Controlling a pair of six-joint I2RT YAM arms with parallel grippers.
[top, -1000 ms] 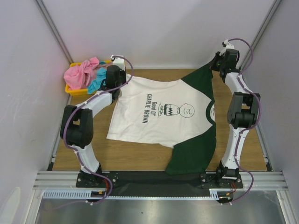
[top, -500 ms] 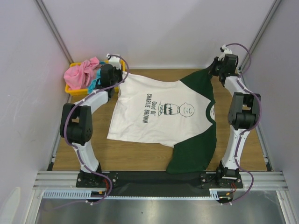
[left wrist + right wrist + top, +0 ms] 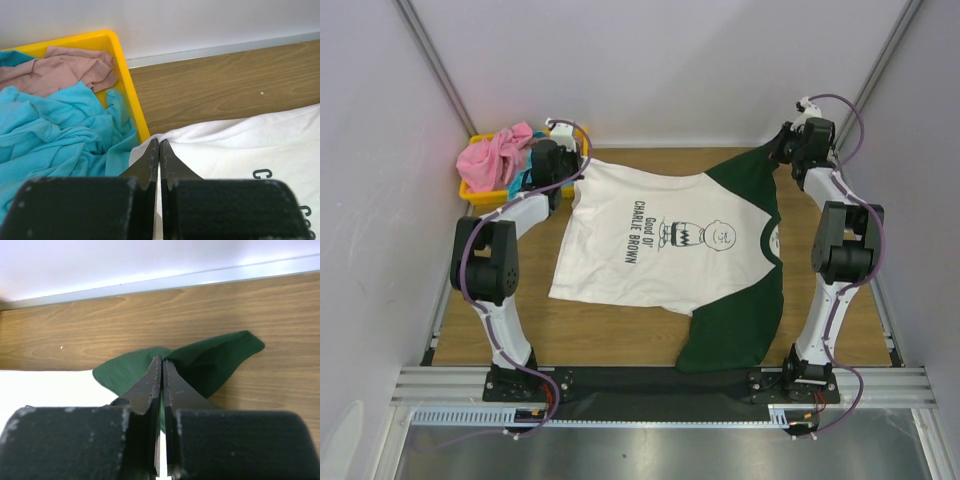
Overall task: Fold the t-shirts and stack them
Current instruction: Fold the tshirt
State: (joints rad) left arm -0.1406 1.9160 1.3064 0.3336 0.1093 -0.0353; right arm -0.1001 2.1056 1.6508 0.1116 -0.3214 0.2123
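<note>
A white t-shirt (image 3: 660, 235) with dark green sleeves and a black Charlie Brown print lies spread flat across the wooden table. My left gripper (image 3: 579, 165) is shut on its far left corner beside the tray; in the left wrist view the closed fingertips (image 3: 159, 143) pinch the white cloth (image 3: 240, 150). My right gripper (image 3: 781, 149) is shut on the far green sleeve (image 3: 750, 172); the right wrist view shows the closed tips (image 3: 162, 361) biting the bunched green sleeve (image 3: 215, 360). A pink shirt (image 3: 495, 155) and a turquoise shirt (image 3: 526, 181) lie crumpled in the tray.
The yellow plastic tray (image 3: 470, 192) sits at the far left corner, its rim (image 3: 127, 90) right next to my left fingers. White walls close in behind and on both sides. The near green sleeve (image 3: 735, 325) reaches the table's front edge.
Both grippers have shifted a little, keeping their hold, and the shirt's far edge has been drawn outward at the two held points.
</note>
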